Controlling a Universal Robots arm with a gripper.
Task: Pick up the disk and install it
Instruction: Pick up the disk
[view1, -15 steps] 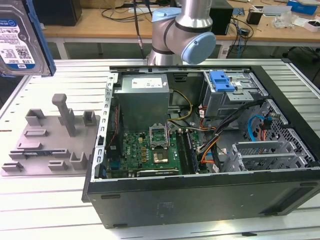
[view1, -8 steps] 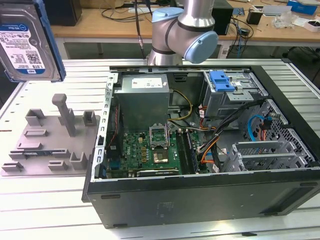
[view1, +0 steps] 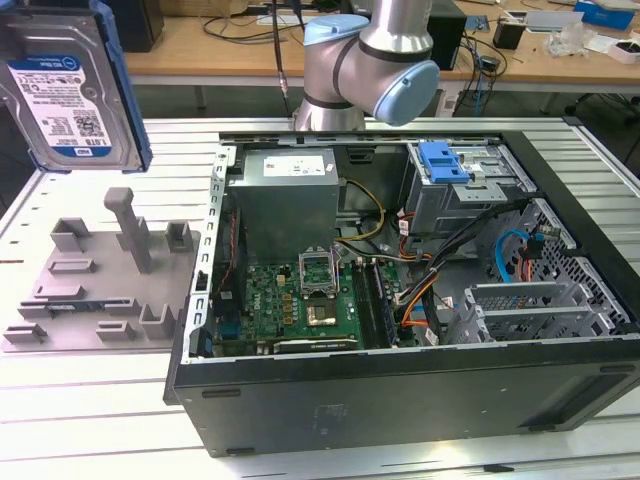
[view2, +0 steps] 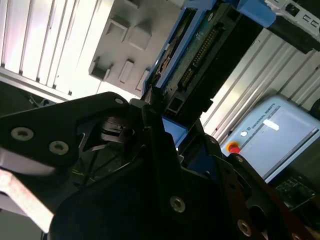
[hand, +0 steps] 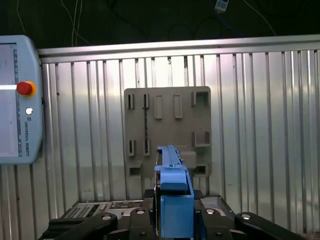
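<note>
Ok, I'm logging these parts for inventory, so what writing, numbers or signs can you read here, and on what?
Disk, held up in the gripper: its white-and-blue label carries printed lines and codes, too small to read.
Power supply: white sticker, print blurred, unreadable.
Teach pendant: a short line of print below its red button, reading "UNIVERSAL ROBOTS".
So there is little text I can quote.

One disk (view1: 65, 100), one grey tray (view1: 95, 300), one computer case (view1: 400, 395), one pendant (hand: 17, 125).
</note>
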